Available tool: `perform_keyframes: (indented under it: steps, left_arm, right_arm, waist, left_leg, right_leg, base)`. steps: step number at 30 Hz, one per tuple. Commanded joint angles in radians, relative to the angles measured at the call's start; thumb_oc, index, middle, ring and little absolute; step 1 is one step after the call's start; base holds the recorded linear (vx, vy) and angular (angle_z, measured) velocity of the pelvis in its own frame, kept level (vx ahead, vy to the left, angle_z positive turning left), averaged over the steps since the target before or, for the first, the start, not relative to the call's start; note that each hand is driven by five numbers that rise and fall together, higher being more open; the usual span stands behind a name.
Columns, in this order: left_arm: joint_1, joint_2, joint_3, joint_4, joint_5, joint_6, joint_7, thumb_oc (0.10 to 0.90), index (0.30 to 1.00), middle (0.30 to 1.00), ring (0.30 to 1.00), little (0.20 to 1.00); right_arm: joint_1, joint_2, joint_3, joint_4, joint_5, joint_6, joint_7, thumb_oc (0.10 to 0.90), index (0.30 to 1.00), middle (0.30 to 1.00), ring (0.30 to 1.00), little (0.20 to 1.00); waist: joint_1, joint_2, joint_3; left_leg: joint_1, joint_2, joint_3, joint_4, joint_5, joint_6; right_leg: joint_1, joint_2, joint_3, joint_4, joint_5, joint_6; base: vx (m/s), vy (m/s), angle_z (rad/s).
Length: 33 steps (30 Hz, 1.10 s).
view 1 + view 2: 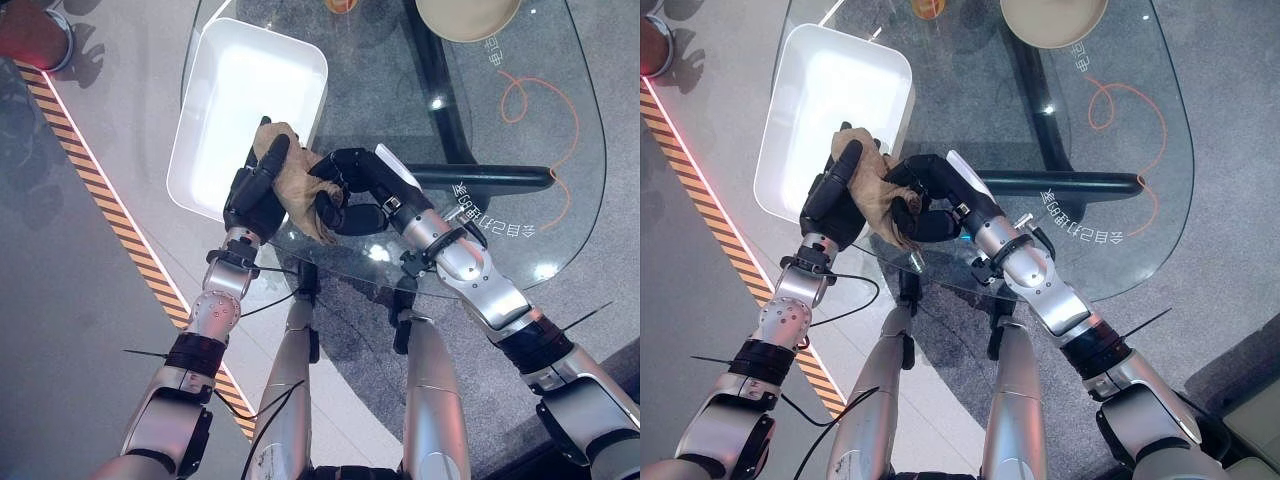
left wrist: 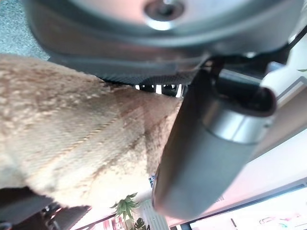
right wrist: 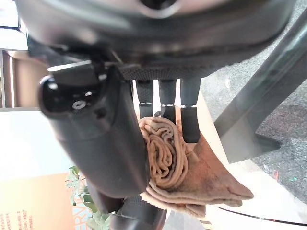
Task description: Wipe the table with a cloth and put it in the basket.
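A crumpled tan cloth (image 1: 298, 178) is held between both hands above the near left edge of the glass table (image 1: 545, 225). My left hand (image 1: 254, 198) grips it from the left, one finger lying over the top of the cloth. The right hand (image 1: 352, 196) is curled into it from the right. In the left wrist view the cloth (image 2: 72, 139) presses against the palm beside the thumb (image 2: 211, 153). In the right wrist view its folds (image 3: 165, 158) are pinched between the thumb (image 3: 105, 143) and the fingers. A white basket (image 1: 215, 150) sits just beyond the left hand.
A beige bowl (image 1: 467, 18) and an orange object (image 1: 340, 5) stand at the table's far edge. A black beam (image 1: 480, 178) and an orange loop (image 1: 540, 110) show through the glass. Striped tape (image 1: 110, 210) runs along the floor at left.
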Motion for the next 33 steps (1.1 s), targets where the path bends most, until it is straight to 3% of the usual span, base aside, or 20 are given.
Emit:
perform_keyframes:
  steps: [1,20,22,23,24,25,33]
  left_arm:
    - [-0.129,0.031,0.021,-0.046,0.025,-0.103,-0.045,0.1,0.3,0.3,0.3,0.2]
    - [-0.126,-0.006,0.06,-0.075,0.069,-0.24,0.018,0.1,0.3,0.3,0.3,0.2]
    - [-0.125,-0.009,0.062,-0.077,0.073,-0.247,0.021,0.1,0.3,0.3,0.3,0.2]
    - [-0.125,-0.009,0.062,-0.077,0.073,-0.247,0.021,0.1,0.3,0.3,0.3,0.2]
    - [-0.128,-0.007,0.061,-0.077,0.074,-0.258,0.026,0.1,0.3,0.3,0.3,0.2]
    - [-0.128,-0.008,0.063,-0.078,0.077,-0.263,0.028,0.1,0.3,0.3,0.3,0.2]
    - [-0.128,-0.017,0.074,-0.077,0.091,-0.304,0.057,0.1,0.3,0.3,0.3,0.2]
  right_arm:
    - [-0.129,0.069,-0.021,-0.221,0.013,-0.104,0.032,0.1,0.3,0.3,0.3,0.2]
    - [-0.118,0.101,-0.048,-0.208,-0.007,-0.107,0.046,0.1,0.3,0.3,0.3,0.2]
    - [-0.118,0.105,-0.047,-0.208,-0.01,-0.106,0.043,0.202,0.387,0.387,0.387,0.302]
    - [-0.119,0.105,-0.047,-0.208,-0.01,-0.106,0.043,0.202,0.387,0.387,0.387,0.302]
    - [-0.119,0.102,-0.047,-0.208,-0.001,-0.106,0.036,0.665,0.785,0.785,0.785,0.765]
    - [-0.118,0.104,-0.048,-0.209,-0.002,-0.108,0.032,0.8,0.9,0.9,0.9,0.9]
    - [-0.112,0.117,-0.056,-0.197,-0.007,-0.116,0.035,0.8,0.9,0.9,0.9,0.9]
  waist:
    - [0.01,-0.047,-0.025]
    - [0.015,-0.051,-0.025]
    - [0.016,-0.05,-0.025]
    - [0.016,-0.05,-0.025]
    - [0.015,-0.05,-0.025]
    - [0.015,-0.05,-0.025]
    - [0.015,-0.05,-0.025]
  left_leg:
    - [0.04,-0.058,0.076,0.129,-0.189,0.043]
    - [0.042,-0.062,0.069,0.123,-0.189,0.041]
    - [0.041,-0.063,0.069,0.123,-0.188,0.041]
    - [0.041,-0.063,0.069,0.123,-0.188,0.041]
    - [0.041,-0.063,0.07,0.124,-0.188,0.041]
    - [0.039,-0.062,0.071,0.124,-0.189,0.041]
    - [0.035,-0.064,0.07,0.13,-0.191,0.041]
  right_leg:
    - [0.087,0.025,-0.047,-0.199,0.103,0.035]
    - [0.088,0.027,-0.05,-0.201,0.101,0.035]
    - [0.089,0.026,-0.05,-0.202,0.101,0.034]
    - [0.088,0.026,-0.05,-0.202,0.101,0.034]
    - [0.088,0.027,-0.05,-0.202,0.1,0.034]
    - [0.086,0.026,-0.051,-0.202,0.1,0.034]
    - [0.081,0.026,-0.05,-0.197,0.099,0.034]
  base:
    - [0.0,0.0,0.0]
    - [0.0,0.0,0.0]
    - [0.0,0.0,0.0]
    - [0.0,0.0,0.0]
    - [0.0,0.0,0.0]
    - [0.0,0.0,0.0]
    - [0.0,0.0,0.0]
